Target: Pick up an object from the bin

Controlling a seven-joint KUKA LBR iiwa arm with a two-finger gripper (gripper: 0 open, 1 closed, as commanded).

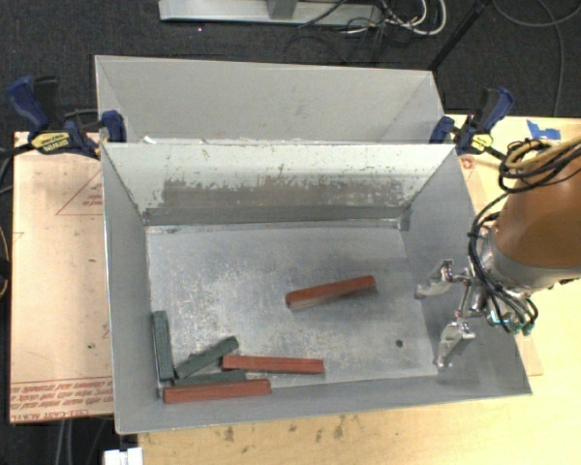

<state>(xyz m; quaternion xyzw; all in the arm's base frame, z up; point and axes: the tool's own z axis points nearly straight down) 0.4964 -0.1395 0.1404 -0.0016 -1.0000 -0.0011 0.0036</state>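
Observation:
My gripper (443, 315) hangs at the bin's right side, low over the floor near the right wall, its two metal fingers spread apart with nothing between them. The nearest loose thing is a reddish-brown flat bar (330, 292) lying near the middle of the floor, well to the left of the fingers. A thinner red-brown strip (272, 364) lies near the front wall, further left.
In the front-left corner lies a small cluster: a grey-green bar (162, 345) along the left wall, another grey-green bar (205, 358) at a slant, and a reddish bar (216, 390) against the front wall. The arm's orange cover and cables sit over the right rim.

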